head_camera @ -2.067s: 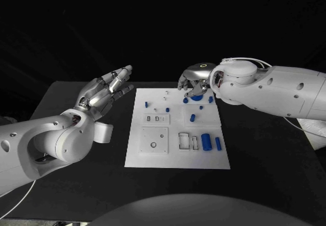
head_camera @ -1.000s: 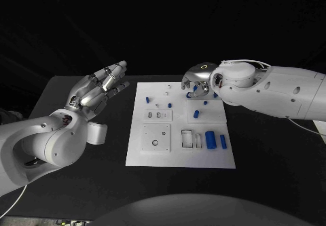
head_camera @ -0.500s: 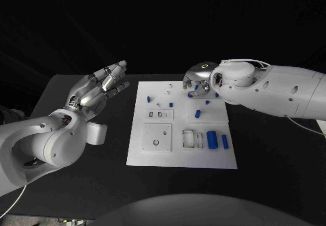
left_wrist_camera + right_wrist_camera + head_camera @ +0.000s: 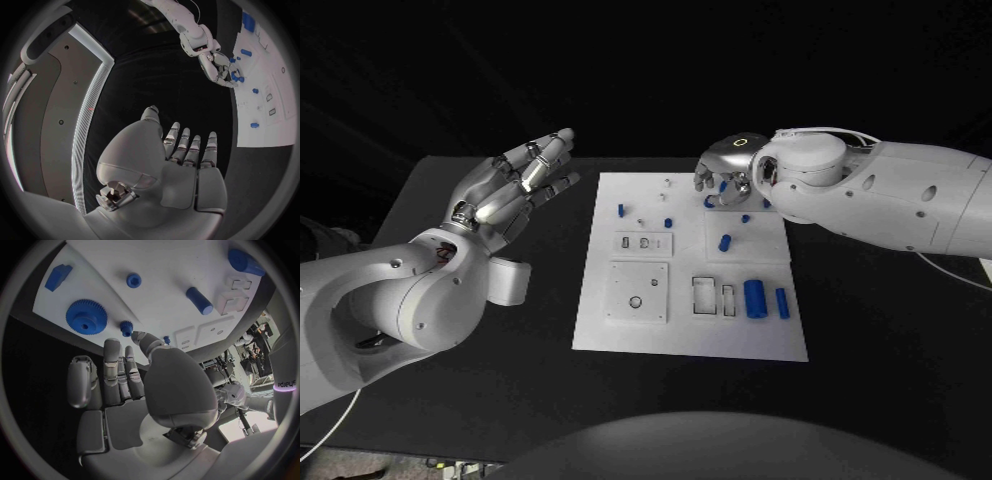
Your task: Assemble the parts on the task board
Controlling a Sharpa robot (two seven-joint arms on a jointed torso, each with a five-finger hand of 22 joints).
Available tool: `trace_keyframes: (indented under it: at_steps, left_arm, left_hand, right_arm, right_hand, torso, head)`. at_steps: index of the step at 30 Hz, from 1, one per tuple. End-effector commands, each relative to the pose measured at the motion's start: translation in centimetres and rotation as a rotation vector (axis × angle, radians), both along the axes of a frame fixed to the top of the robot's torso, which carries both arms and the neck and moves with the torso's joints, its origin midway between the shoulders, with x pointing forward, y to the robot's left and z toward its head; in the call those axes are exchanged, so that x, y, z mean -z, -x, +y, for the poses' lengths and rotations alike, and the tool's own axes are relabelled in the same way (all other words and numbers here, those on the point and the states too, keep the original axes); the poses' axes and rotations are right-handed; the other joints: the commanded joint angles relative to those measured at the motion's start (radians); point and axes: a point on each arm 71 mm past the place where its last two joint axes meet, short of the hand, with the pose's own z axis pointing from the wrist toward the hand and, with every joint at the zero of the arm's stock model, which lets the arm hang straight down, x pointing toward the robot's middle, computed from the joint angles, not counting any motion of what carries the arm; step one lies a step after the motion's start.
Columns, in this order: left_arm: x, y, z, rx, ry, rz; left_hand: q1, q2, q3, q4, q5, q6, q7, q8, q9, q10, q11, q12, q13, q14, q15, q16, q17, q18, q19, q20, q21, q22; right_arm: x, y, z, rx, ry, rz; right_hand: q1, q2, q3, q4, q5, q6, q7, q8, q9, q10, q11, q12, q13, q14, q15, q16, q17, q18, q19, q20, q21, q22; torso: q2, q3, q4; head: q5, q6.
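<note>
The white task board (image 4: 689, 330) lies in the middle of the black table. Blue parts lie on it: a thick cylinder (image 4: 754, 297), a slim bar (image 4: 780, 302), a short peg (image 4: 727, 241) and small studs (image 4: 620, 210). My right hand (image 4: 728, 172) hovers over the board's far right corner, fingers pointing down and holding nothing. Just past its fingertips are a large blue gear (image 4: 86, 316), a small gear (image 4: 127, 328) and a blue block (image 4: 58, 276). My left hand (image 4: 516, 185) is raised left of the board, palm open, fingers (image 4: 187, 147) spread and empty.
White sockets and slots (image 4: 636, 293) sit in the board's near half. A bare black table strip (image 4: 473, 400) runs along the left and the front. My right forearm (image 4: 891, 200) hangs over the table's right side.
The whole picture has shifted a little, so the camera moved. Both hands stand over the same spots relative to the board as before.
</note>
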Motion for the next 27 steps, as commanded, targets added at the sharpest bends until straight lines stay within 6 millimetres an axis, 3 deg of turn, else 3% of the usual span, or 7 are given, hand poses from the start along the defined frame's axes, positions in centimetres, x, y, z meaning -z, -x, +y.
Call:
trace_keyframes:
  at_steps: [1,4,8,17,27]
  left_arm:
    - [-0.2,0.0,-0.1,0.013,0.004,-0.012]
    - [-0.1,0.0,-0.1,0.013,0.003,-0.011]
    - [-0.1,-0.1,-0.1,0.012,0.001,-0.008]
    - [0.0,-0.3,0.1,0.009,-0.004,-0.001]
    - [0.1,-0.3,0.0,0.016,-0.006,0.009]
  left_hand:
    - [0.011,0.001,-0.008,0.000,0.004,0.002,0.004,0.005,0.001,0.004,0.003,0.003,0.001,0.002,0.008,0.004,0.001,0.000,0.008,0.002,0.005,0.002]
    - [0.011,0.001,-0.008,0.000,0.004,0.003,0.005,0.005,0.001,0.003,0.003,0.002,0.001,0.002,0.008,0.004,0.001,0.000,0.009,0.002,0.006,0.002]
    - [0.011,0.002,-0.008,0.000,0.004,0.004,0.006,0.006,0.001,0.003,0.003,0.002,0.001,0.003,0.009,0.005,0.001,-0.001,0.010,0.002,0.006,0.002]
    - [0.010,0.004,-0.008,0.001,0.005,0.009,0.010,0.008,0.002,0.003,0.003,0.002,0.001,0.005,0.011,0.009,0.002,-0.002,0.011,0.002,0.008,0.003]
    - [0.010,0.006,-0.010,0.000,0.008,0.017,0.017,0.011,0.003,0.003,0.004,0.004,0.001,0.008,0.018,0.015,0.002,-0.005,0.014,0.003,0.011,0.004]
  right_arm:
    - [0.3,0.0,0.0,-0.008,0.022,0.018]
    - [0.3,0.1,-0.1,-0.006,0.020,0.021]
    - [0.4,0.1,-0.2,-0.003,0.022,0.025]
    - [0.7,0.0,-0.2,0.003,0.033,0.038]
    - [1.4,0.0,-0.3,-0.001,0.035,0.058]
  right_hand:
    - [-0.019,0.001,-0.005,-0.002,-0.032,-0.013,-0.001,0.004,0.015,-0.007,0.000,0.010,0.015,-0.006,0.003,0.003,-0.005,-0.007,0.000,-0.002,-0.005,0.034]
    - [-0.036,0.004,-0.016,0.003,-0.097,-0.023,-0.002,0.004,0.036,-0.018,0.003,0.018,0.037,-0.004,0.005,0.008,0.001,-0.008,0.003,-0.001,-0.006,0.038]
    - [-0.035,0.006,-0.018,0.001,-0.108,-0.026,-0.003,0.004,0.046,-0.024,0.002,0.020,0.046,0.002,0.005,0.016,0.012,-0.009,0.010,-0.001,-0.003,0.045]
    - [-0.011,0.007,0.022,-0.033,0.050,-0.021,0.006,0.014,0.090,-0.031,-0.001,0.014,0.069,-0.015,0.002,0.013,-0.002,-0.007,0.004,-0.002,-0.011,0.045]
    - [-0.011,0.007,0.030,-0.039,0.062,-0.020,0.009,0.017,0.102,-0.036,-0.002,0.007,0.071,-0.023,0.001,0.008,-0.014,-0.006,-0.002,-0.002,-0.016,0.042]
  torso:
    - [-0.008,-0.0035,-0.0005]
    - [-0.011,-0.0056,-0.0005]
    - [-0.013,-0.0072,-0.0011]
    - [-0.020,-0.0100,-0.0002]
    - [-0.025,-0.0133,-0.0008]
  head:
    - [0.003,0.000]
    - [0.003,0.000]
    - [0.005,0.000]
    - [0.006,0.000]
    - [0.009,0.000]
